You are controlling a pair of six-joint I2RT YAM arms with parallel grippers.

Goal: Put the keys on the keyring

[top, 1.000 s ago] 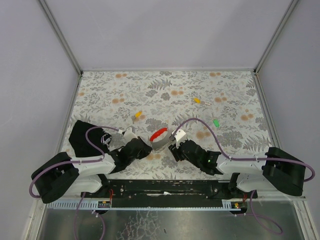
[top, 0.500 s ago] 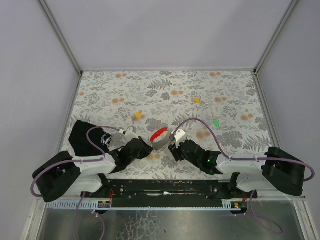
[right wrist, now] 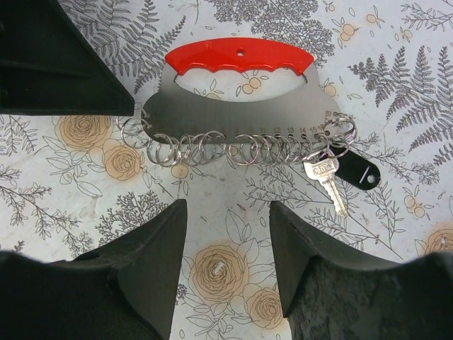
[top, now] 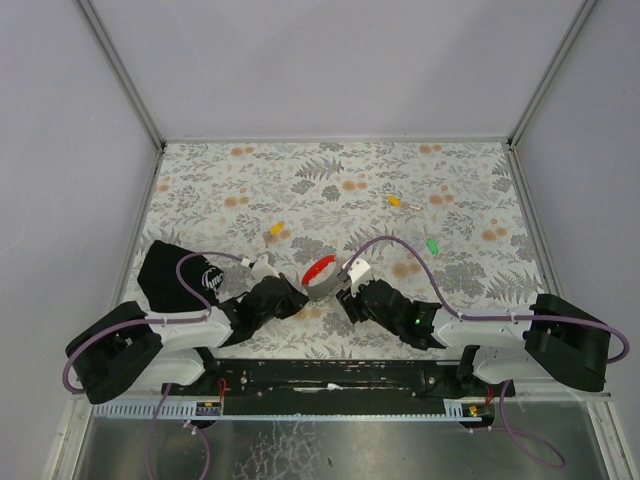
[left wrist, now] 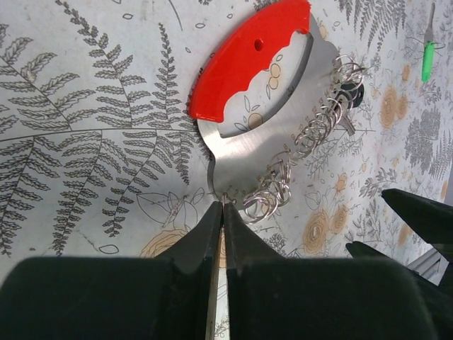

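Left gripper (left wrist: 222,212) is fully closed, tips at a corner of the keyring (right wrist: 233,124) grey plate; can't tell if it pinches the edge. Right gripper (right wrist: 226,212) has jaws apart, empty, just short of the ring row. The keyring lies flat on the table (top: 250,180) between both grippers, with the black-headed key (right wrist: 357,172) on its end ring. The yellow key (top: 277,229), orange key (top: 394,200) and green key (top: 432,244) lie loose farther back.

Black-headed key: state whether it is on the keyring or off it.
On. In the right wrist view the black-headed key hangs from a split ring at the right end of the keyring.
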